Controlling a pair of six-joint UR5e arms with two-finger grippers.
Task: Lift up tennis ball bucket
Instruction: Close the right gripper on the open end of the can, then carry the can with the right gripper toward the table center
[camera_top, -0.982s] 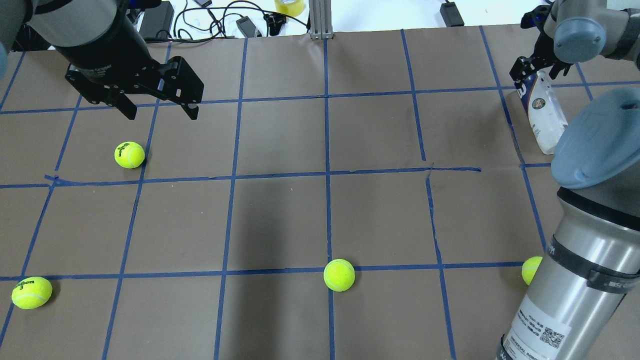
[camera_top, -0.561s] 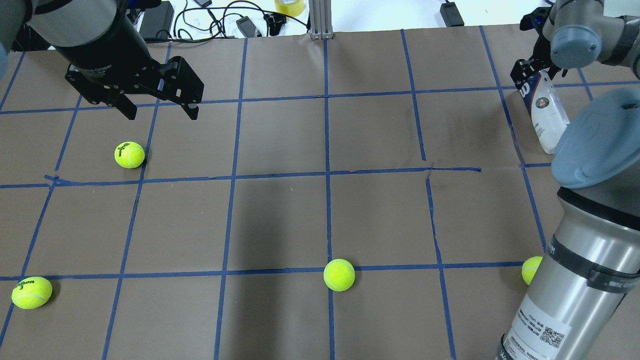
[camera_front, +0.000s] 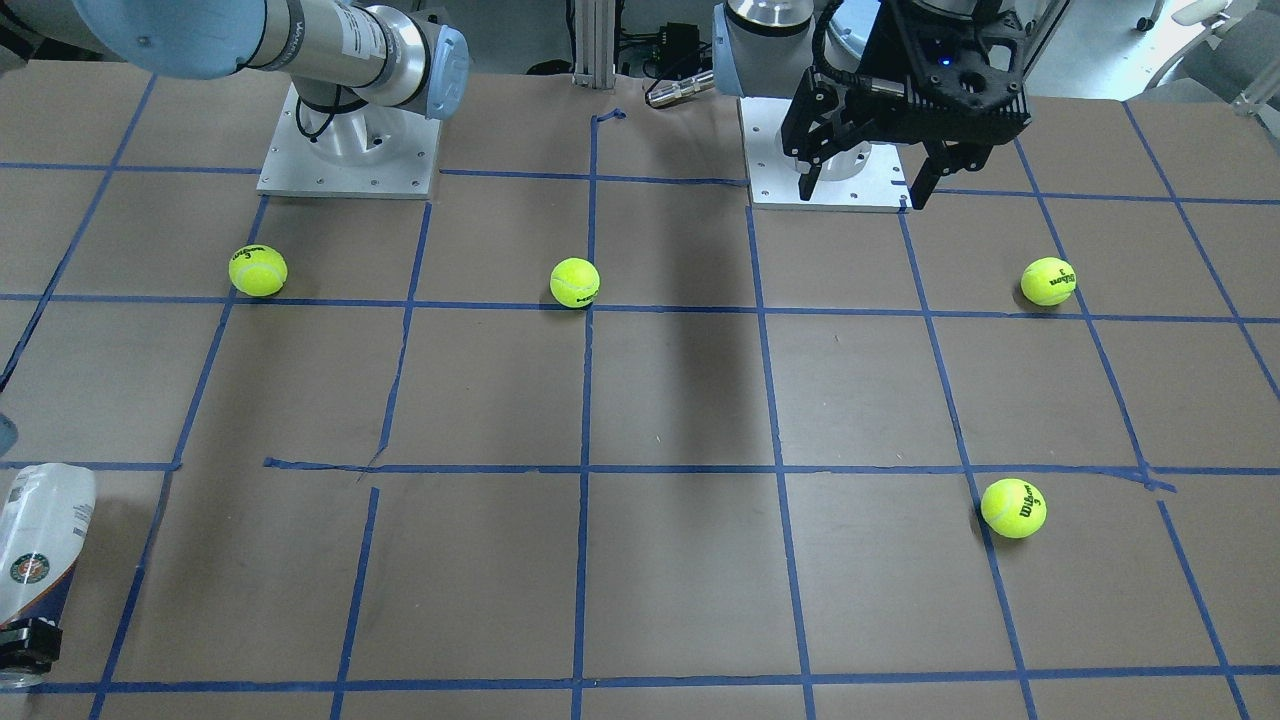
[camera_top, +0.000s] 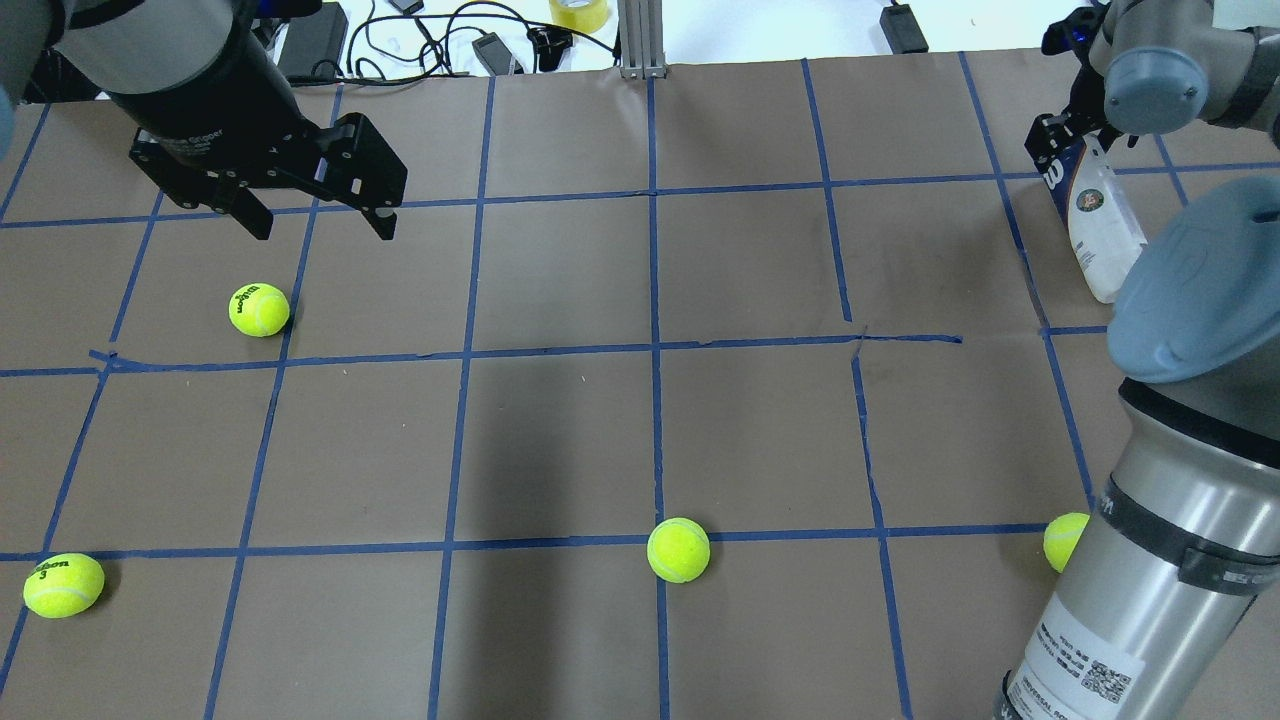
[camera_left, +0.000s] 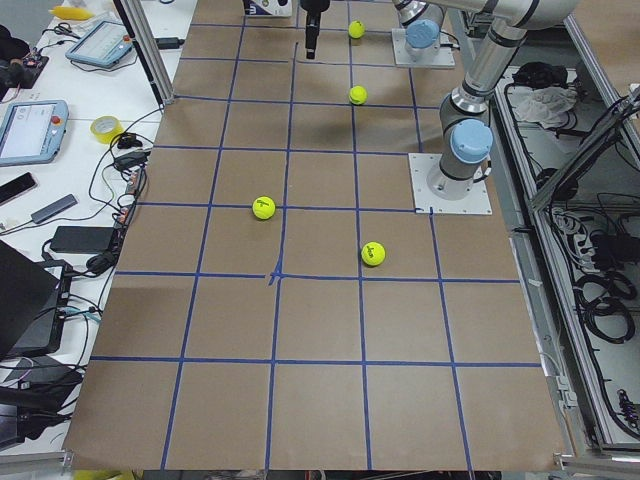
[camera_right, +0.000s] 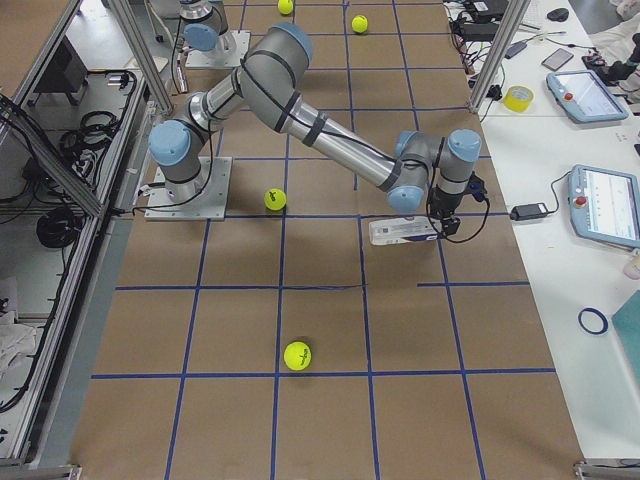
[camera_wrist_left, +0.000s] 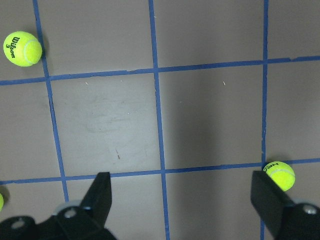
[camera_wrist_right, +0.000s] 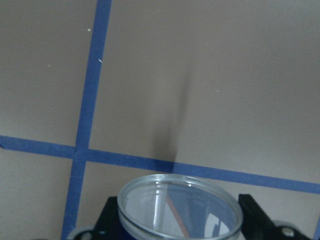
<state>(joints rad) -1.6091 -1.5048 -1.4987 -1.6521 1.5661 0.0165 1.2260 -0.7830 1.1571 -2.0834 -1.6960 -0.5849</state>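
Note:
The tennis ball bucket (camera_top: 1100, 235), a clear can with a white and navy label, is at the table's far right. It lies nearly level, low over the brown paper (camera_right: 403, 231). My right gripper (camera_top: 1058, 150) is shut on its open end. The right wrist view shows the clear rim (camera_wrist_right: 180, 202) between the fingers (camera_wrist_right: 111, 220). I cannot tell whether its other end (camera_front: 45, 510) touches the table. My left gripper (camera_top: 323, 225) is open and empty, hovering above the far left of the table, beyond a tennis ball (camera_top: 259, 309).
Three more tennis balls (camera_top: 63, 585) (camera_top: 678, 549) (camera_top: 1063, 540) lie along the near side. My right arm's elbow (camera_top: 1195, 290) hides part of the can's lower end. Cables and a tape roll (camera_top: 579, 12) lie past the far edge.
My right gripper and the bucket have shifted slightly to the right in the overhead view. My left arm and the balls have not moved.

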